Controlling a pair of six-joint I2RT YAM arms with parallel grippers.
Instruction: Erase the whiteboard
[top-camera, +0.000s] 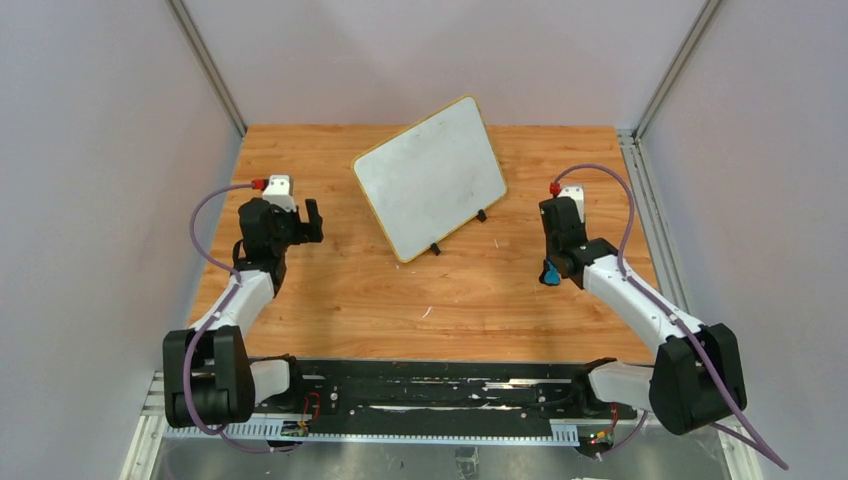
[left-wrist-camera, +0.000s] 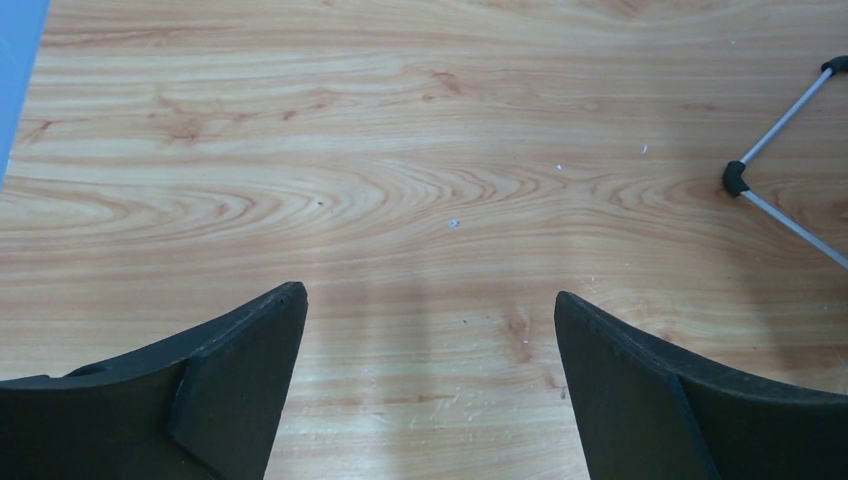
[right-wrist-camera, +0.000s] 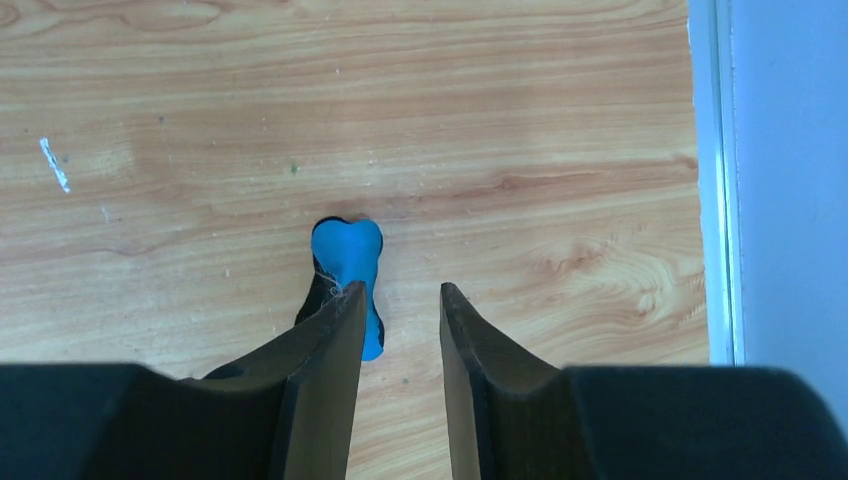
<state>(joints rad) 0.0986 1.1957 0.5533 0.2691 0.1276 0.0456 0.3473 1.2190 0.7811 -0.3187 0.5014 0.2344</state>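
Yellow-framed and white, one whiteboard (top-camera: 430, 178) stands propped at the far middle of the wooden table (top-camera: 340, 290) on two black feet (top-camera: 435, 248). Its surface is only faintly smudged. Its long axis runs left to far right, and its face looks near-right. Two grippers: the left gripper (left-wrist-camera: 430, 300) is spread wide over bare wood; the right gripper (right-wrist-camera: 400, 290) is narrowed, with wood showing between its jaws — one blue piece (right-wrist-camera: 345, 255) lies just left of the gap.

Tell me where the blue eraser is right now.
In the overhead view the blue eraser sits on the table's right side, at the right gripper's tip. The wrist view shows it beside one finger, not between them.
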